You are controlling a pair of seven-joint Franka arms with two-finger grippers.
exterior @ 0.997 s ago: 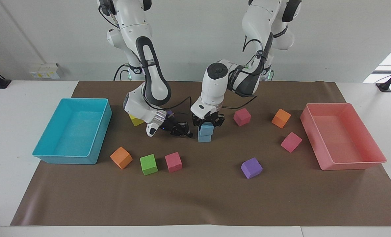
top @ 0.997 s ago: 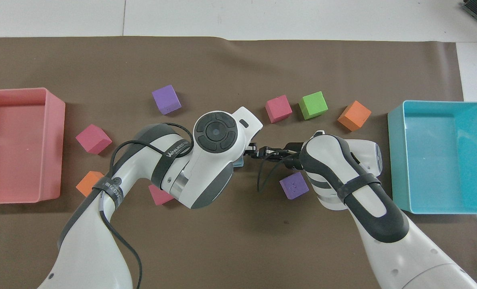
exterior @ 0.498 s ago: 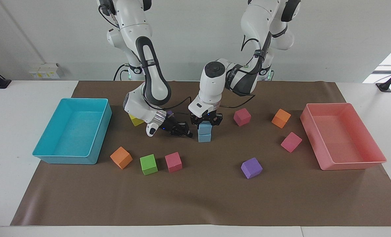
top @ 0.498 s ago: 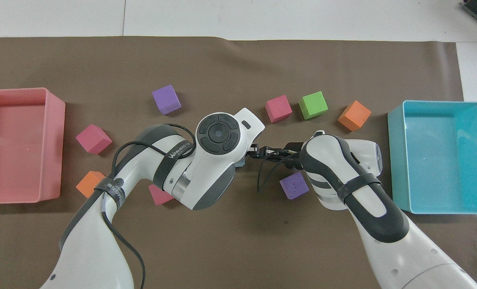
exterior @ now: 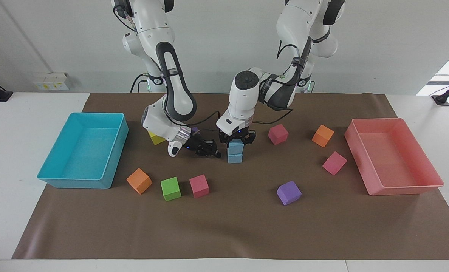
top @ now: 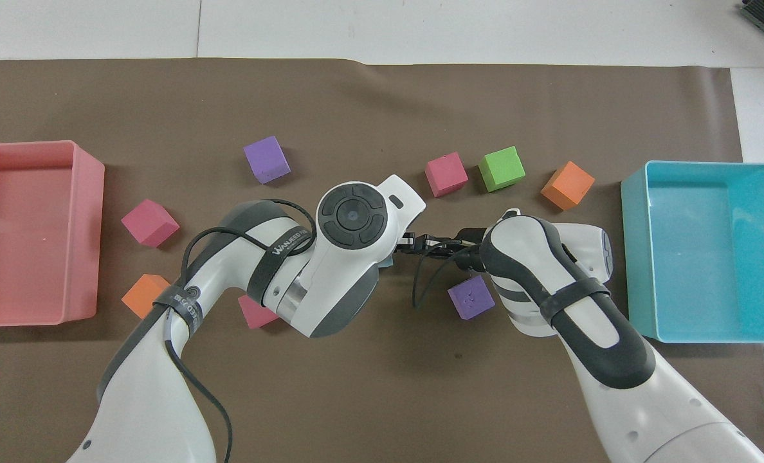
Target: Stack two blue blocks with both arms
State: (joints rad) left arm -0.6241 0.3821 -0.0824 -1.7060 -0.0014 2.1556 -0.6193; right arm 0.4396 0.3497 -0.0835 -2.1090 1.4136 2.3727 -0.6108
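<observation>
On the brown mat [exterior: 224,226], left claw [exterior: 236,140] pinching the upper blue block [exterior: 235,146]; right claw [exterior: 209,151] pressed together.

A turquoise plastic tray [exterior: 81,151] sits at the right arm's end of the brown-papered counter [exterior: 224,230]. A pink plastic tray [exterior: 392,156] sits at the left arm's end. Coloured foam cubes lie scattered between them.

In the centre of the facing view, the upper block [exterior: 235,146] sat on the lower block [exterior: 235,158] — the left tool [exterior: 235,141] clamped on the upper one, the right tool [exterior: 210,151] just beside the stack. One tray [exterior: 77,183] lay at mid-left of the frame and the other tray [exterior: 402,190] at mid-right — both on the counter [exterior: 5,226], with loose cubes [exterior: 288,192] between them.
</observation>
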